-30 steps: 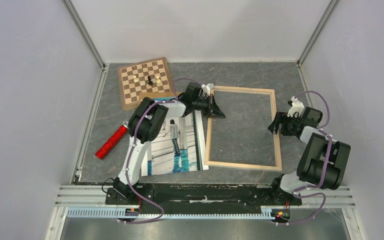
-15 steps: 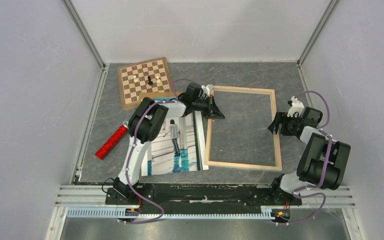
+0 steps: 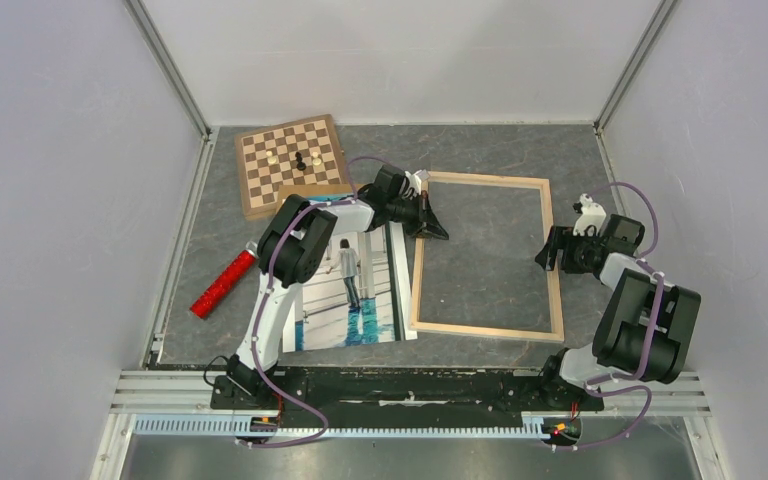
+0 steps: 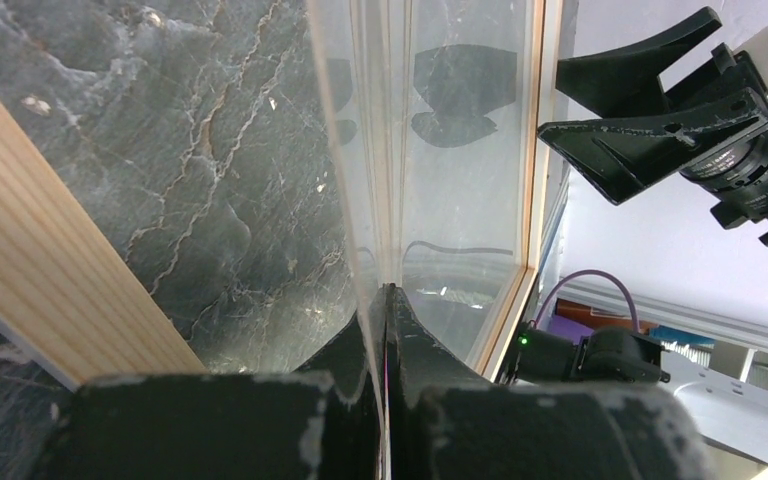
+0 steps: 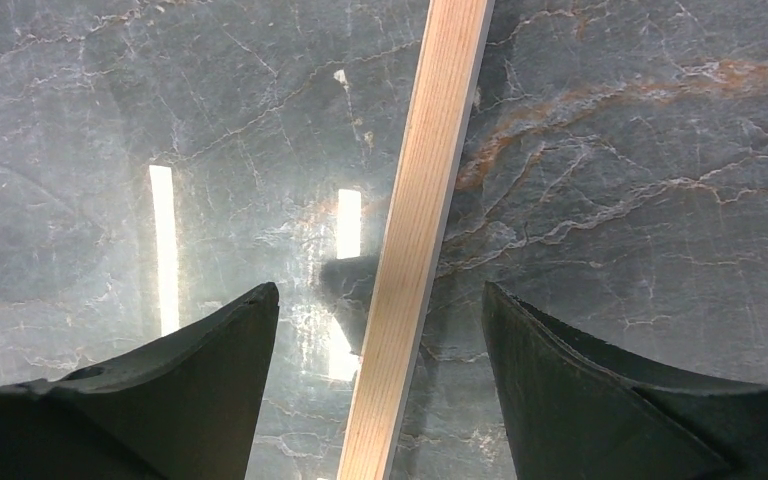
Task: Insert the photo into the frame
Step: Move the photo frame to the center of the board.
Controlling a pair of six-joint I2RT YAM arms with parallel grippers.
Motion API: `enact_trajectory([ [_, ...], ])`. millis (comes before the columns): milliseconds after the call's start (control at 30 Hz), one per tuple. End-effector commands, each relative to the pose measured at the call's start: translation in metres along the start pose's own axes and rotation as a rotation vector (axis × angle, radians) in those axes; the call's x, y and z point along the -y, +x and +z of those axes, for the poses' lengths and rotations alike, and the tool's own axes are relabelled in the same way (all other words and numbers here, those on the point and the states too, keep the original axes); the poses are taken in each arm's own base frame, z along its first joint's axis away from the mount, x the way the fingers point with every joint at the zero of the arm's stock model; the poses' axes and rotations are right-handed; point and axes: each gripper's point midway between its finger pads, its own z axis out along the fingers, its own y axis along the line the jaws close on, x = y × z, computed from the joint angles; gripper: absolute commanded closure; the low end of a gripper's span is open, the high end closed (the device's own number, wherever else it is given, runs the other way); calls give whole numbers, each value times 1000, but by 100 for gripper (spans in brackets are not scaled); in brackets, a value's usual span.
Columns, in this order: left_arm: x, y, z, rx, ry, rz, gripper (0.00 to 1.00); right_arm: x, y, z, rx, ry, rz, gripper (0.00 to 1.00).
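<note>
Far out to the left of the frame (image 3: 485, 330) there's a red glittery tube (image 3: 222, 284) lying on the grey stone-look table (image 3: 500, 150). Behind it, off the frame's far left corner, sits a chessboard (image 3: 293, 163) with a few pieces on it.

The photo (image 3: 360, 300) is not in the frame. It's flat on the table, picture side up, just left of the frame, and its right edge is right by the frame's left bar. The left arm reaches across the photo's far end.

The left gripper (image 3: 432, 228) sits at the frame's left bar near the far corner, and its fingers are pressed tight together. On the left wrist cam the edge of a thin clear sheet (image 4: 360, 180) runs up from between them, but I honestly can't tell if it's pinched.

The frame lies flat, and you can see the tabletop through it.

The right gripper (image 3: 550, 250) hovers over the frame's right bar. Its fingers (image 5: 210, 340) are spread wide, one on each side of the wood, touching nothing.
</note>
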Motion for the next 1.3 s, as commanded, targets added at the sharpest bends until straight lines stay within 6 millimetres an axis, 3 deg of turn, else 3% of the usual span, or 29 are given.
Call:
enact_trajectory([
  [0, 18, -10, -4, 24, -2, 117, 98, -3, -6, -5, 17, -4, -37, 23],
  [300, 31, -16, -11, 29, -8, 176, 98, 0, -17, -10, 29, 13, -61, 22],
  [500, 40, -21, -15, 32, -5, 198, 98, 6, -42, -21, 66, 27, -80, 21],
  [833, 54, -27, -19, 38, 24, 210, 98, 13, -67, -41, 127, 24, -67, 19],
  [1067, 55, -27, -18, 40, 34, 194, 98, 15, -70, -48, 129, 35, -74, 19],
  [1267, 56, -24, -15, 33, 56, 168, 98, 8, -61, -46, 119, 2, -81, 19],
])
